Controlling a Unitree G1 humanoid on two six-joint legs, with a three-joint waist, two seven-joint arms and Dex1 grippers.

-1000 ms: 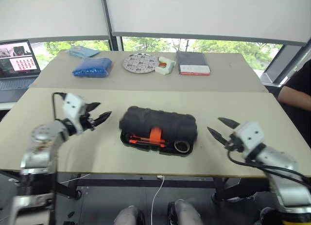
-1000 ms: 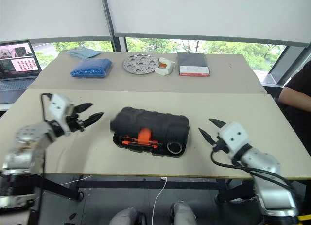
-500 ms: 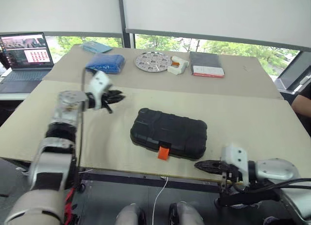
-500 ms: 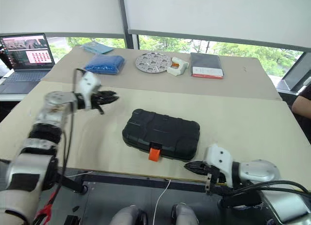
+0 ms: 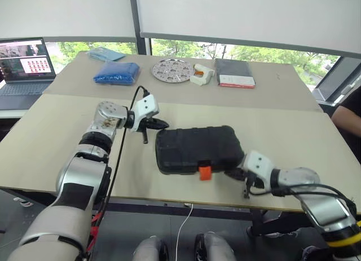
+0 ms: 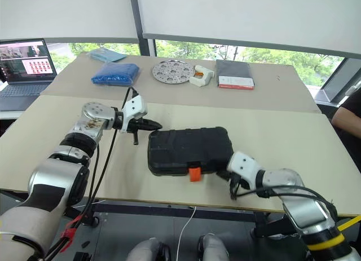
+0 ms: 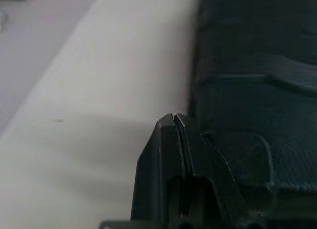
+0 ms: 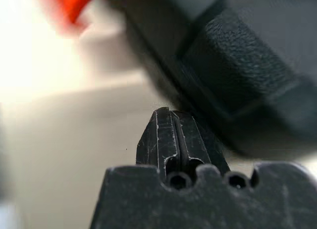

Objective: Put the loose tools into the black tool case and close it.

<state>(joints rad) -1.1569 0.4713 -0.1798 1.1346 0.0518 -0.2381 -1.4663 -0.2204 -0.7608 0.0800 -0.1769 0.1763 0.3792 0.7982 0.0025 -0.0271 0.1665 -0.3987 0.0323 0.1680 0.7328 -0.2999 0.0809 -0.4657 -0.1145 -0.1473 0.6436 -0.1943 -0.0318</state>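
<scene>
The black tool case is lying shut near the front edge of the beige table, its orange latch facing the robot, with no loose tools showing on the tabletop around it. The left gripper, fingers pressed together and holding nothing, is reaching in across the table to the case's far left corner. The right gripper, likewise pinched shut and empty, is pointing low at the case's near right corner, just beside the latch. The job appears to be at its closing step; what remains, by the look of it, is pushing the case round on the table with both grippers.
</scene>
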